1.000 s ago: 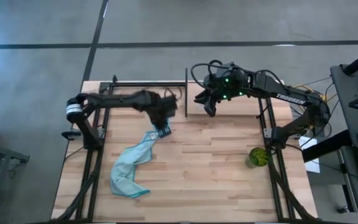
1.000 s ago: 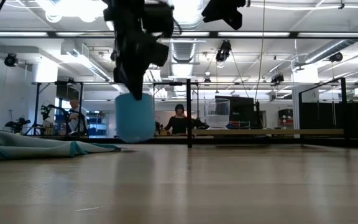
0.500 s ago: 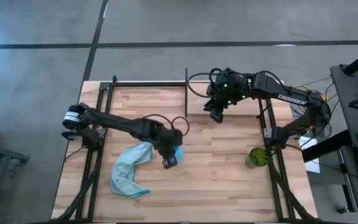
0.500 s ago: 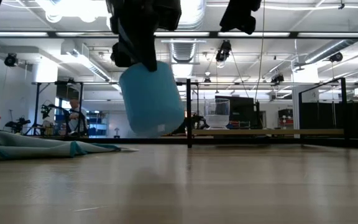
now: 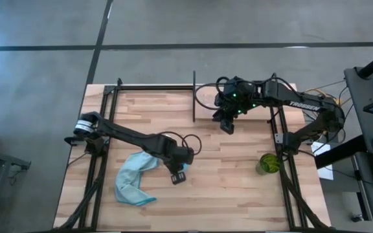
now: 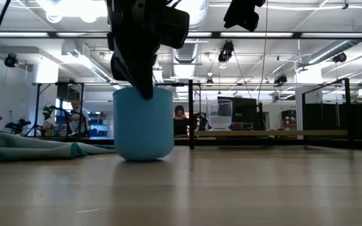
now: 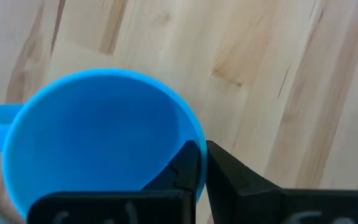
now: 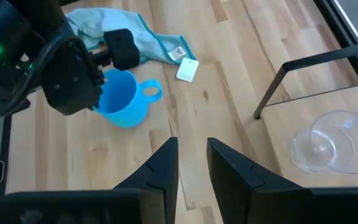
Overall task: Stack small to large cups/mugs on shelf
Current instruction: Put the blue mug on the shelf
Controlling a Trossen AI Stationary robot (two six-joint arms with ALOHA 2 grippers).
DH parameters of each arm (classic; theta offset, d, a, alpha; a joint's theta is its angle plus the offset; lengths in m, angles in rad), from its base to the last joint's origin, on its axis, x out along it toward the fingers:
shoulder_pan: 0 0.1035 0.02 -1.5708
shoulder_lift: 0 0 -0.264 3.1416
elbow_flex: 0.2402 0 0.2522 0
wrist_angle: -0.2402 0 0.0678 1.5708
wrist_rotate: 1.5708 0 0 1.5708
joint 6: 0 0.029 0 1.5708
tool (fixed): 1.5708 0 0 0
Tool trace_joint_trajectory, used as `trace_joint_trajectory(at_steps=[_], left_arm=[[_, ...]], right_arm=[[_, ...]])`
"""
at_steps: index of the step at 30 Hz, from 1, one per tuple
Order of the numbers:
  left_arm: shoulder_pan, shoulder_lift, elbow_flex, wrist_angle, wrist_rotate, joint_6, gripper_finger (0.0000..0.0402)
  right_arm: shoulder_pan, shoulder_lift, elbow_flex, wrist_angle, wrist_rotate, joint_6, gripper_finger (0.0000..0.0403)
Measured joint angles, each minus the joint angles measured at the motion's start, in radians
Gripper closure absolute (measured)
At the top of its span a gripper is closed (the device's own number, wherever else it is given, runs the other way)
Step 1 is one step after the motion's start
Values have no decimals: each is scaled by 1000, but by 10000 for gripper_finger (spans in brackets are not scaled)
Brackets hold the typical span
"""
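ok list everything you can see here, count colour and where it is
blue mug: 1, bright blue, upright on the tabletop, mid-left
clear cup: 1, transparent, on the shelf
green cup: 1, olive green, tabletop's right edge
cloth: 1, light blue, crumpled beside the mug
shelf: 1, pale wood, black rods, far side of the table
people: 2, in the room beyond the table
left gripper: jaws shut on the mug's rim
right gripper: jaws open, above the shelf

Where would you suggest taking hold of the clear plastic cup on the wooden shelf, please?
Probably by its rim wall, coming down from above: the clear plastic cup stands upright with its mouth open on the pale wooden shelf. The right claw is open above the table and nothing crowds the cup.
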Motion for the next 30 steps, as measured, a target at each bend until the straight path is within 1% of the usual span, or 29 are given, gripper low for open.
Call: trace_joint_trajectory(at_steps=[3, 5, 12, 15, 21, 23, 25, 28, 30], left_arm=[[-2, 8, 4, 9, 1, 8, 399], [-2, 11, 4, 14, 5, 7, 391], [3, 14, 1, 22, 6, -20, 328], [3, 11, 13, 20, 13, -21, 309], [3, -41, 101, 27, 24, -18, 302], [3, -59, 134, 20, 24, -18, 302], [4, -83, 162, 20, 22, -18, 302], [5, -134, 188, 5, -9, -17, 302], [6, -174, 203, -50, -52, -17, 302]], right_arm=[[2, 0, 0, 0, 0, -3, 323], [4, 0, 0, -3, 0, -15, 323], [9, 0, 0, -33, 0, -47, 323], [11, 0, 0, -47, -8, -48, 323], [50, 0, 0, -84, -85, -67, 323], [68, 0, 0, -83, -123, -67, 323], [93, 1, 0, -73, -139, -67, 323], [135, 17, -1, -36, -139, -71, 323], [167, 42, -1, -6, -141, -106, 323]])
